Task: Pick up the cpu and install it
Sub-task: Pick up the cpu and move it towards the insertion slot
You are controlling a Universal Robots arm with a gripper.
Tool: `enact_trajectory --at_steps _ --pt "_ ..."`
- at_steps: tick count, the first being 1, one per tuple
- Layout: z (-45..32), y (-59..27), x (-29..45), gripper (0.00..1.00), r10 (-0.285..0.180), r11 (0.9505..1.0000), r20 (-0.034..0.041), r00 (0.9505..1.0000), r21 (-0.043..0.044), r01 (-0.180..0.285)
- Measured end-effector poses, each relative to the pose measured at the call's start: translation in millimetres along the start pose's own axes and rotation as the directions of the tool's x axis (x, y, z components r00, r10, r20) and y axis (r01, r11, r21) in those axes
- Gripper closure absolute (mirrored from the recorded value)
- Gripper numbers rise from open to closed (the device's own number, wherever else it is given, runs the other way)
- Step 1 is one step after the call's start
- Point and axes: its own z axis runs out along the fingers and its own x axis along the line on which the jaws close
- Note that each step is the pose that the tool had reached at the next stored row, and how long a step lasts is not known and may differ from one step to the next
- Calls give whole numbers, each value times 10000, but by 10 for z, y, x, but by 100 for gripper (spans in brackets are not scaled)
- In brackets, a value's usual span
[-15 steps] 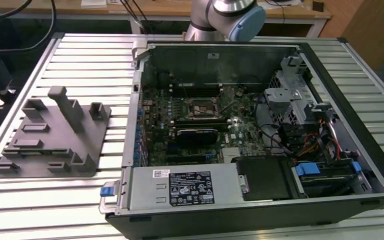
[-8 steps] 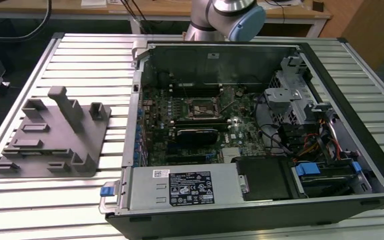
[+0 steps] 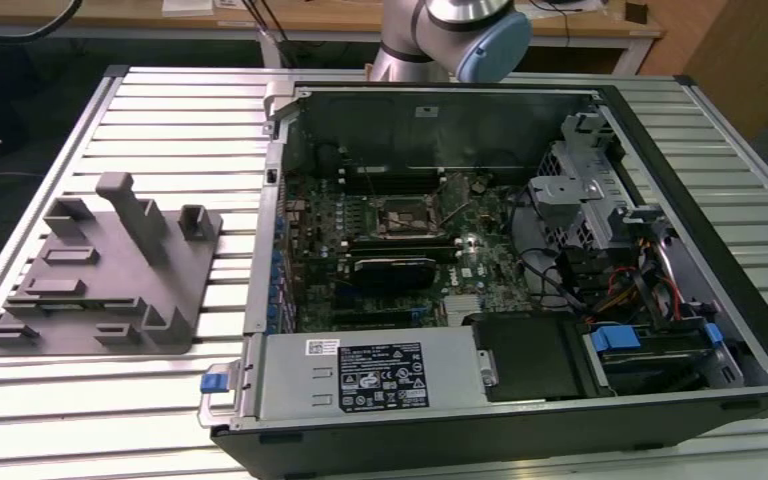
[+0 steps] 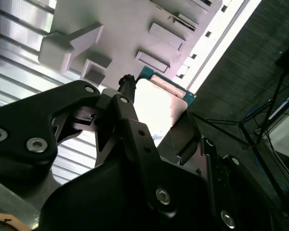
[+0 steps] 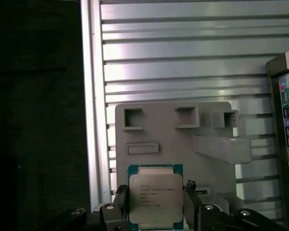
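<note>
Both wrist views are showing us the gripper (image 5: pixel 155 192) pinching the cpu (image 5: pixel 155 198) by opposite edges, with the grey fixture block (image 5: pixel 173 139) lying on the slatted tabletop (image 5: pixel 183 57) behind it. In the exterior view we are seeing the open computer case (image 3: pixel 438 125) standing just beside that block, its silvery socket frame (image 3: pixel 400 215) sitting amid the motherboard (image 3: pixel 491 265).

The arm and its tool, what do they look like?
The arm is a silvery-grey tube with a rounded light-blue joint cap. The tool is matte black, built of angular linked plates fastened with silver screws.
</note>
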Motion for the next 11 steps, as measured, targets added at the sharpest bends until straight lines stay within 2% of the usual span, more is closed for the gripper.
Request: enact_trajectory --at_steps 6,11 --pt "-94 9 -6 46 -1 10000 8 10000 -1 1" --pt "-106 10 -7 46 -1 10000 9 10000 -2 1"
